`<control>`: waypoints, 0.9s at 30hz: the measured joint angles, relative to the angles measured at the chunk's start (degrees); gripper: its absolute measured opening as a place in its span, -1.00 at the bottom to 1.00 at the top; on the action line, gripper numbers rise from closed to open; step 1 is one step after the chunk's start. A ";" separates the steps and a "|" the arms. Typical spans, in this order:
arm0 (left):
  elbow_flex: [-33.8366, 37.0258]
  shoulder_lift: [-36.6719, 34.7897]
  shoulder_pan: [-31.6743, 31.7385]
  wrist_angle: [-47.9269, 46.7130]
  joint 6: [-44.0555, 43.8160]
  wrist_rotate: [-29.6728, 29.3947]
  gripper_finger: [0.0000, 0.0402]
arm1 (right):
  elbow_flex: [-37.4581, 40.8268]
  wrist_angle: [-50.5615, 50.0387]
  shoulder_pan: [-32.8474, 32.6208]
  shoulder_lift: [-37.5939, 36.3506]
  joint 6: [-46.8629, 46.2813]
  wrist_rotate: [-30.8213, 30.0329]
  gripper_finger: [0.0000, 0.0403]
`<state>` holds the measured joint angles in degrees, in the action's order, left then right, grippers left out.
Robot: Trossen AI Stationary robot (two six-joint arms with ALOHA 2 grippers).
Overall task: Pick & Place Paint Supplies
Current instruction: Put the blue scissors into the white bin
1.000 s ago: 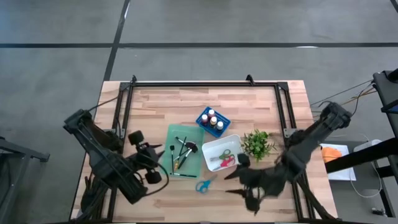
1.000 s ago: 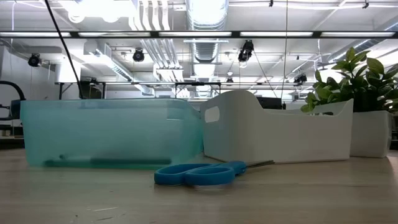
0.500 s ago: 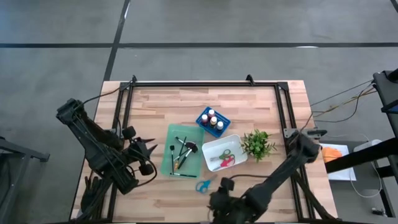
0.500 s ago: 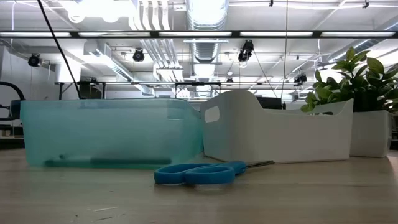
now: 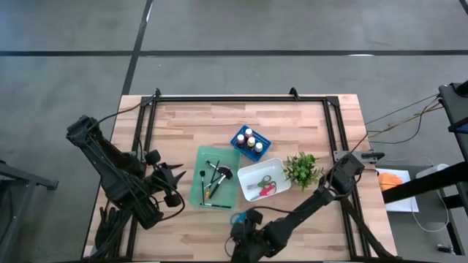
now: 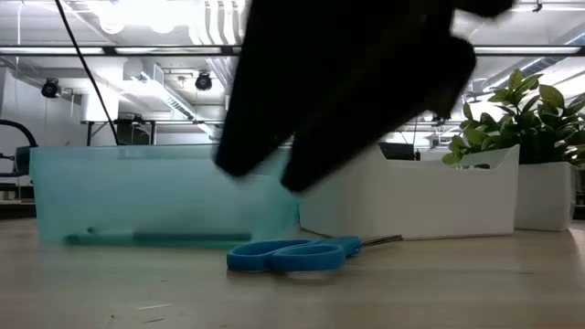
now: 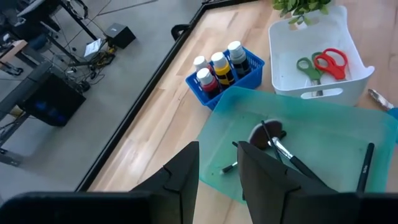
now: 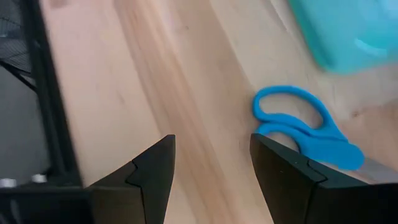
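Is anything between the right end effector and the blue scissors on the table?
Nothing visible. The right end effector is open over bare wood, and the blue scissors lie flat just ahead of its fingers. The teal tray and white bin sit beyond the scissors, not in the path.

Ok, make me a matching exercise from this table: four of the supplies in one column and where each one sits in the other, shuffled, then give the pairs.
Things:
1. blue scissors
2. red scissors
3. paint bottles
4. brushes

Places:
A. in the blue basket
B. on the bare wooden table
C. in the teal tray
D. in the white bin

Pairs: 1-B, 2-D, 3-A, 4-C
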<state>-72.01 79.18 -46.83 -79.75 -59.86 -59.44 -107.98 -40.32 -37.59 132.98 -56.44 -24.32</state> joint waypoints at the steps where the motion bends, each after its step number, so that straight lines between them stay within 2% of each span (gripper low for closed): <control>1: 0.21 -0.02 -0.02 0.32 0.00 0.06 -0.42 | 0.82 0.43 0.11 -0.06 -0.42 -0.01 0.02; 7: 0.37 -0.02 -0.13 1.17 0.00 0.02 -0.42 | 8.82 5.99 0.64 -2.84 -2.63 0.01 0.02; 16: 0.37 -0.07 -0.17 2.97 0.00 -0.13 -0.42 | 19.93 22.12 1.67 -7.32 -0.72 0.65 0.02; 27: 0.37 -0.07 -0.17 4.97 0.01 -0.11 -0.42 | 23.71 25.03 3.12 -7.36 0.86 3.54 0.02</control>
<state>-71.64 79.11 -47.00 -74.78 -59.85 -59.55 -84.27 -15.29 -34.47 125.62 -55.58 -20.78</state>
